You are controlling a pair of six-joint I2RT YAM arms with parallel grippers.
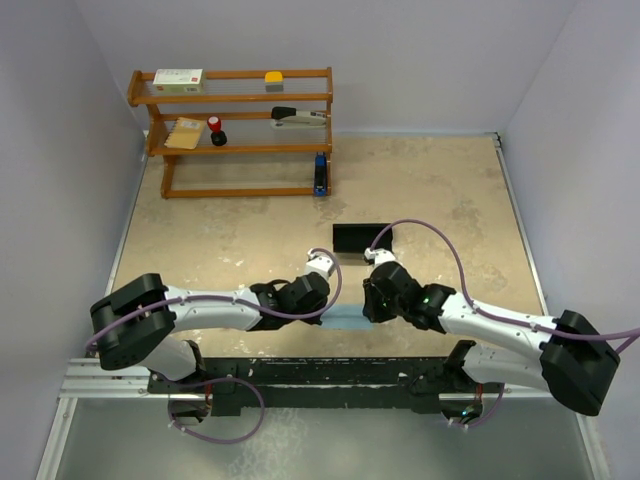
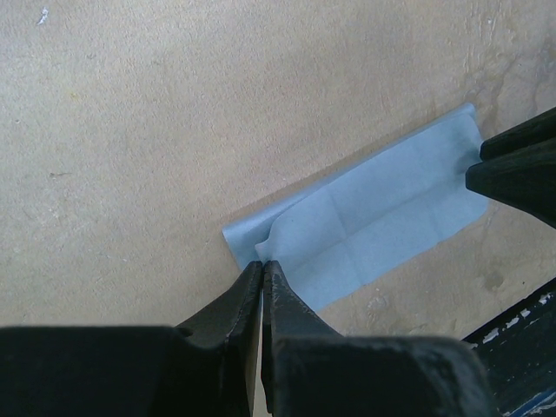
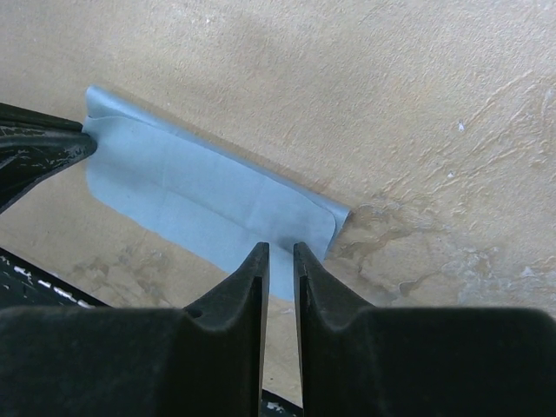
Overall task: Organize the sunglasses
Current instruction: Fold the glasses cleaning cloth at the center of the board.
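Note:
The red sunglasses are out of view in every frame. A light blue cloth [image 1: 348, 320] lies folded into a strip on the table, between my two grippers. My left gripper [image 2: 261, 265] is shut on the middle of the cloth's [image 2: 373, 217] left end, which is slightly raised. My right gripper [image 3: 281, 248] is open by a narrow gap, its tips just over the right end of the cloth [image 3: 191, 200], with nothing between the jaws. In the top view the left gripper [image 1: 325, 316] and right gripper [image 1: 371, 312] face each other across the cloth. The black case [image 1: 362, 238] lies behind them.
A wooden shelf rack [image 1: 235, 130] stands at the back left with boxes, a stapler and small items on it. A black metal rail [image 1: 320, 385] runs along the table's near edge. White walls close in the table's sides.

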